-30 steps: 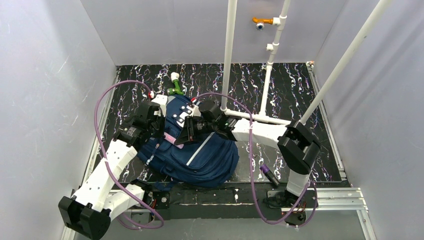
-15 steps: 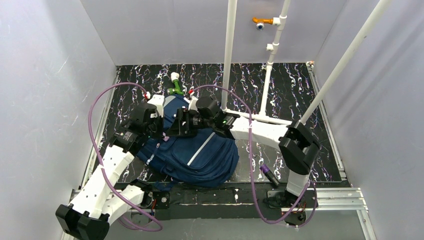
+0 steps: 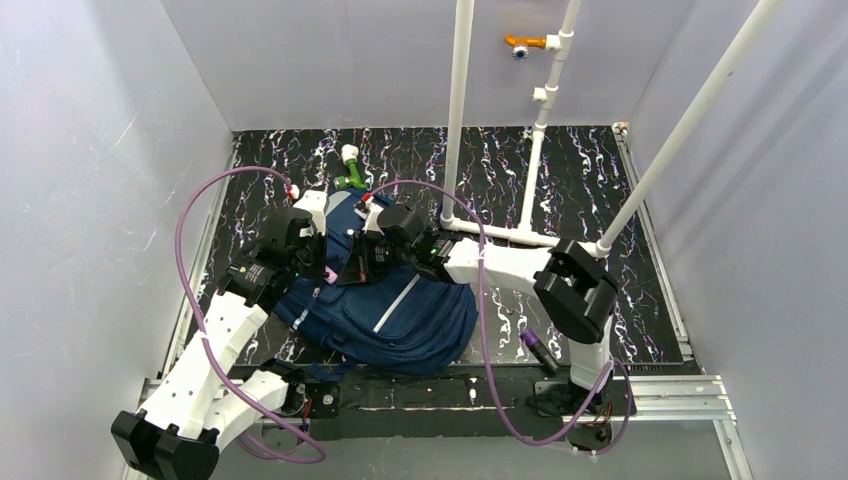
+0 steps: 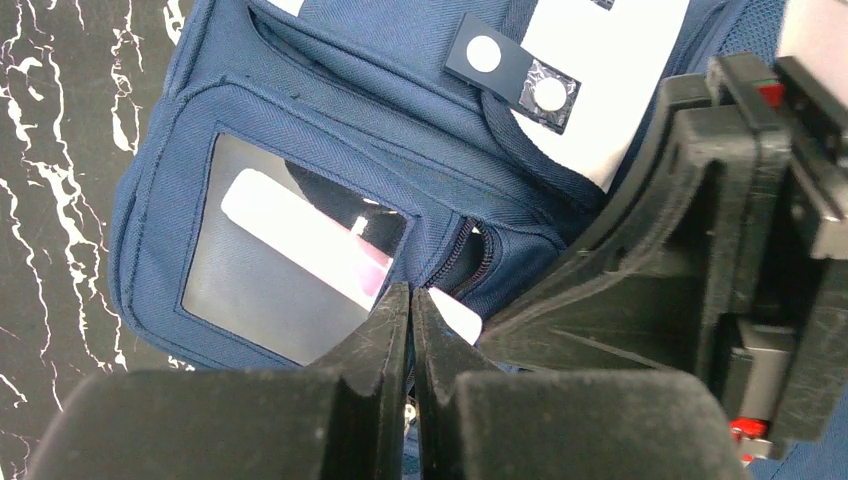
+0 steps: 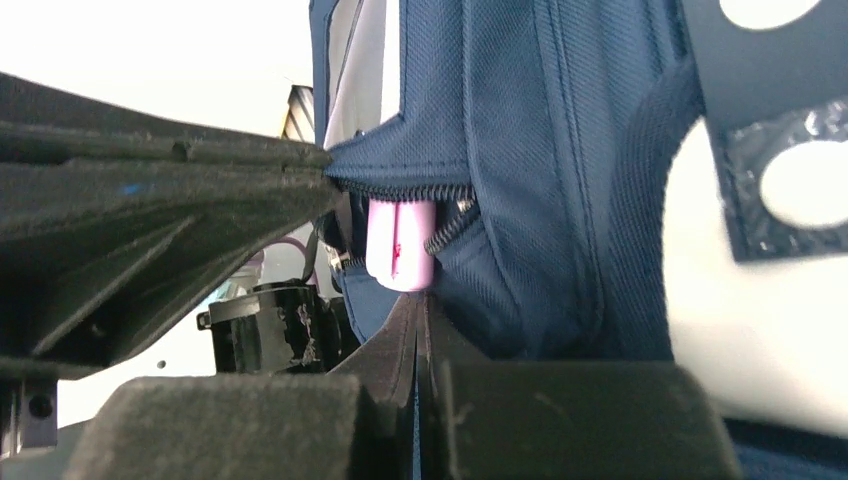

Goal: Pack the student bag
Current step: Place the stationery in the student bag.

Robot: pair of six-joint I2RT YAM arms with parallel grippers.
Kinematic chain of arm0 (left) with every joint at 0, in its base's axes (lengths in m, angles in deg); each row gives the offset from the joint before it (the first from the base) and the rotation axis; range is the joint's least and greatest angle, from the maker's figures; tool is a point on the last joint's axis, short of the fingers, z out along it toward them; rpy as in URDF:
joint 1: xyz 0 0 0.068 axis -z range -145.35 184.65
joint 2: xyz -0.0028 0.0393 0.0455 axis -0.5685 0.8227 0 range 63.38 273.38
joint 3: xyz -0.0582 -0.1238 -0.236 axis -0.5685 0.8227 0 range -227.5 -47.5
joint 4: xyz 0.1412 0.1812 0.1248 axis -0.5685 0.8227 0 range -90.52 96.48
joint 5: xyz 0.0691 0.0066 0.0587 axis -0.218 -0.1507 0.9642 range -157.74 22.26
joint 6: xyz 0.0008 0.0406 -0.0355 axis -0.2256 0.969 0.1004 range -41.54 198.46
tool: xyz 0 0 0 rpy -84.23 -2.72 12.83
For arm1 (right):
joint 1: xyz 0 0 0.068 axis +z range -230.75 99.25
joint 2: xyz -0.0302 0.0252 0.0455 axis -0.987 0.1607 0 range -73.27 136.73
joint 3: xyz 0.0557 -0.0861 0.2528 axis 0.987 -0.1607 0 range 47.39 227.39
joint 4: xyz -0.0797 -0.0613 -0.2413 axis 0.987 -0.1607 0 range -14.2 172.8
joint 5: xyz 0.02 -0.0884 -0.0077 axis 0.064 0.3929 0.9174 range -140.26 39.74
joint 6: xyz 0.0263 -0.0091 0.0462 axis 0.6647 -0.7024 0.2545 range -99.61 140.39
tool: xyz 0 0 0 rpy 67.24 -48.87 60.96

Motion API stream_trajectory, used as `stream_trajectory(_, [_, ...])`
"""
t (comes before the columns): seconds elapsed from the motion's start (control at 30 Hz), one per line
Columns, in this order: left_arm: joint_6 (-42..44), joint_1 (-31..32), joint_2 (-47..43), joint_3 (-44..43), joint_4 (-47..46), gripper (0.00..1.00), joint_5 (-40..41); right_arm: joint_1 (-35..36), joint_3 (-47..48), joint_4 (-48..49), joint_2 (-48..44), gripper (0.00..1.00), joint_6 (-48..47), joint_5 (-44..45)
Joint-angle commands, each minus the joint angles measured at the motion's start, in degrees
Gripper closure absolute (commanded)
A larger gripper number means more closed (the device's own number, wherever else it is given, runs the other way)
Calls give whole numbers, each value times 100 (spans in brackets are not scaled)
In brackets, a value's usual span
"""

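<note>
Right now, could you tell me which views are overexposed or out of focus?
Right wrist view: background behind the bag is blown out white, near fingers dark and soft. Left wrist view: the pocket window has a grey sheen. Top view: evenly lit, sharp.

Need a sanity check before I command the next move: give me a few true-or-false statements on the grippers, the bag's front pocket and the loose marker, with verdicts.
1. The left gripper and right gripper are both shut. True.
2. A pink item pokes out of the zip opening of the student bag. True.
3. The purple marker is inside the bag. False: it lies on the table, near the right arm's base.
4. The clear window shows nothing behind it. False: a white and pink object shows there.
</note>
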Motion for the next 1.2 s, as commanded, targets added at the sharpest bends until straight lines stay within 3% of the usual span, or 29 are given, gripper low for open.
stream_trajectory(0.0, [-95,20,-104,-59,112,100,-293,57,415,466,433,99,57,-115])
stream_trajectory(0.17, [-150,27,-67,-86,111,100,-368,34,1078,521,858,99,41,-126])
stream_trajectory(0.37, [-185,20,-101,-41,103,100,-408,-21,957,526,790,99,136,-163])
stream_trajectory(0.47, [-197,24,-100,-116,192,96,-349,-22,634,-61,357,86,-102,75])
stream_trajectory(0.7, [-251,20,-121,-497,440,65,-491,-22,-37,-3250,-1859,67,-1661,1475])
stream_trajectory(0.83, [-298,24,-6,-797,508,57,-892,-28,431,-5236,-2599,51,-2248,2694])
stream_trajectory(0.97, [-313,20,70,-1094,521,53,-1467,-99,215,-7390,-3051,21,-1547,4103])
stream_trajectory(1.07, [-413,21,26,-1104,369,50,-2170,-101,-625,-8585,-3419,11,-645,4240])
stream_trajectory(1.17, [-651,40,36,-944,-6,47,-2826,-92,-1285,-8948,-3965,4,-85,3946])
